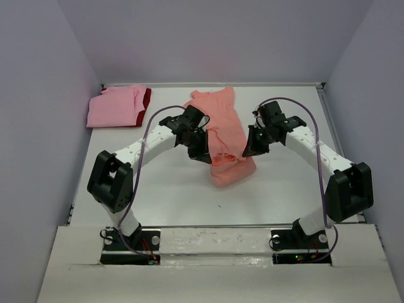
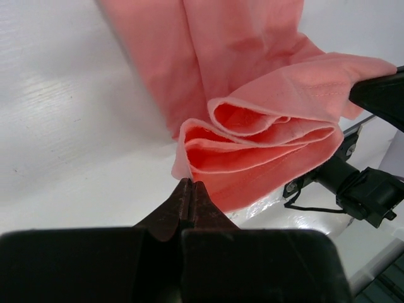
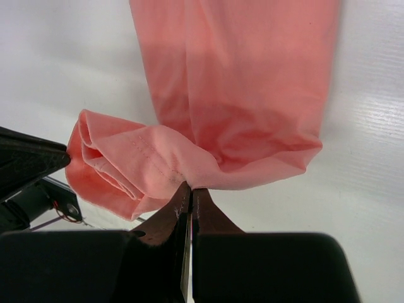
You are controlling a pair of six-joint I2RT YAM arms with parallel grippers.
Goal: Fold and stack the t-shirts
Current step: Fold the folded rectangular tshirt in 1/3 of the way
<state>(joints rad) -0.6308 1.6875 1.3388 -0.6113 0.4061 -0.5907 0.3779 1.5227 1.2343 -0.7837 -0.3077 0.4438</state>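
Salmon-orange t-shirt (image 1: 222, 123) hangs pinched between left hand (image 1: 205, 156) and right hand (image 1: 250, 151).

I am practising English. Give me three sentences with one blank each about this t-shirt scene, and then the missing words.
The left gripper and the right gripper are both ____ on the salmon-orange t-shirt.
The dark red t-shirt lies ____ the pink t-shirt.
Those two sit at the table's far ____ corner.
Missing words: shut; under; left.
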